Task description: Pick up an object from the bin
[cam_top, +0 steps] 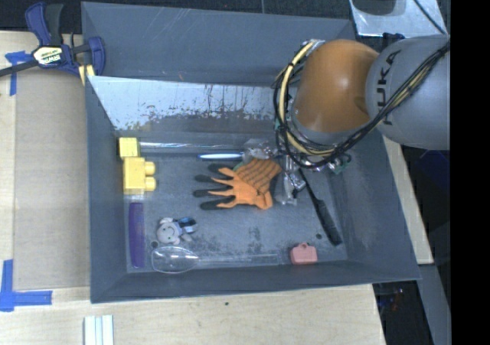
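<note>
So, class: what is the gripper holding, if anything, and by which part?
Cannot be told: the gripper is at the cuff end of the orange glove.

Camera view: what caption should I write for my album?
Robot gripper low in the grey bin, beside an orange-and-black glove.

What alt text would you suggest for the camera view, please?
The robot's hand is down in the grey bin, at the cuff end of an orange and black glove near the middle. Around it lie a yellow block, a purple stick, a clear spoon, a pink block and a black rod.
</note>
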Motion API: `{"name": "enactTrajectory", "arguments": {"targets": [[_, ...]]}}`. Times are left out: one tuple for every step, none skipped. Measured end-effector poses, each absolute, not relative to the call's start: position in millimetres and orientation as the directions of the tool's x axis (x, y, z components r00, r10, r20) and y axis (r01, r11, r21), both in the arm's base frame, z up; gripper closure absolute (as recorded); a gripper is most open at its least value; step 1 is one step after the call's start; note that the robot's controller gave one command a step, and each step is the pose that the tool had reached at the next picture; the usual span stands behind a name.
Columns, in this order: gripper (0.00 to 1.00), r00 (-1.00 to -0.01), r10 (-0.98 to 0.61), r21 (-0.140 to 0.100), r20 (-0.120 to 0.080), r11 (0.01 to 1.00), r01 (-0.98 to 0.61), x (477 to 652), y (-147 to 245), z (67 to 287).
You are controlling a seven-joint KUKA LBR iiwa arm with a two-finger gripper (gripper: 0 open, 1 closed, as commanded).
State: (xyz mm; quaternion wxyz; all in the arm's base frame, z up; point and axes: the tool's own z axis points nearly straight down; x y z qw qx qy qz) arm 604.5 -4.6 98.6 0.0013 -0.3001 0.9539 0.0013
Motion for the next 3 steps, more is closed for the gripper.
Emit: {"name": "enactTrajectory", "arguments": {"targets": [[0.00,-0.775,-0.631,-0.014,-0.011,0.776,-0.631,621.5,15.5,69.7],[1.00,-0.811,-0.584,-0.011,-0.018,0.812,-0.584,614.6,44.9,73.7],[1.00,-0.811,-0.584,-0.011,-0.018,0.811,-0.584,614.6,44.9,73.8]]}}
